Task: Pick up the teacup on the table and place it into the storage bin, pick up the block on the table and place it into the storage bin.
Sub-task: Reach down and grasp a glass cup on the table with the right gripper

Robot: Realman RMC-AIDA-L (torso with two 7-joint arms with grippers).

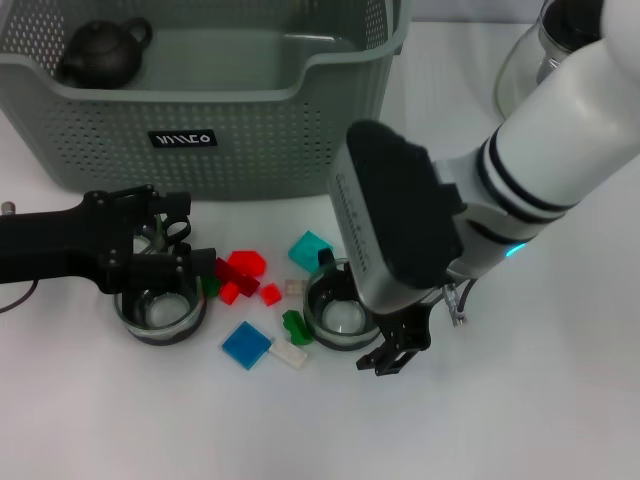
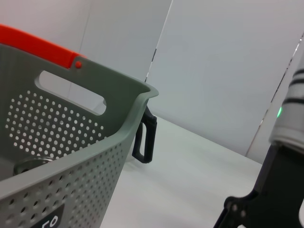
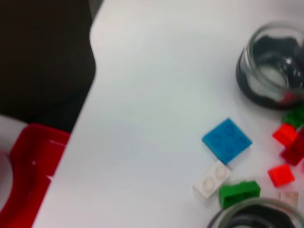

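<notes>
On the desk, the right pincer stands with jaws apart just beside one teacup. The left pincer hangs above another cup; its fingers are open. Blocks lie between. The bin holds a teapot.

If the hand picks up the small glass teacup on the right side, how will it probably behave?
The right teacup looks like clear glass, so probably smooth, slippery and breakable under a hard squeeze. It appears low and wide, so it should hardly tip. The right hand is at its rim, blocks touching nearby.
</notes>
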